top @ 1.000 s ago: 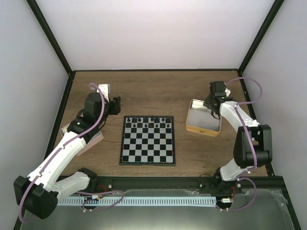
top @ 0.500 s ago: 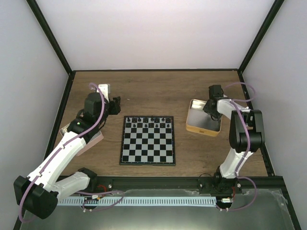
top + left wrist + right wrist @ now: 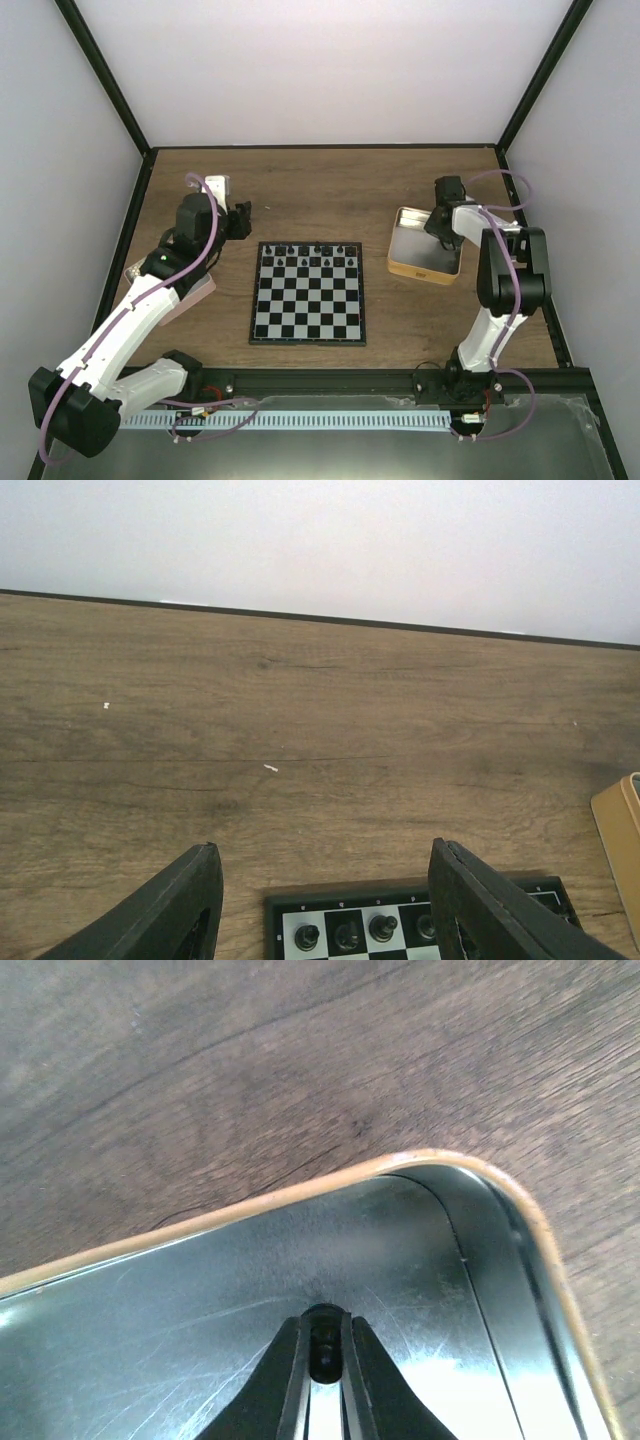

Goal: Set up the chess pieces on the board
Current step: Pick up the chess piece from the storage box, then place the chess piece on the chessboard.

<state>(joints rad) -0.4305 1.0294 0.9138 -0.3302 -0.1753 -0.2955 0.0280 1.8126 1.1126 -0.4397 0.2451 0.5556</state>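
Right end effector (image 3: 322, 1324) pinches one black chess piece (image 3: 322, 1348) inside the tin (image 3: 450, 1220), long axis seemingly along the fingers (image 3: 285, 1380), rounded end outward; left end effector (image 3: 324, 846) stands spread apart.

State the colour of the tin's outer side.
Tan. The tin shows it best in the top external view.

White walls (image 3: 320, 70) — black corner posts (image 3: 105, 75) — brown wood-grain table (image 3: 320, 190).

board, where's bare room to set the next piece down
The board is bare across its near rows, rim to rim. Its far two rows are crowded with the chess pieces. The table strip between the board and the tin is free.
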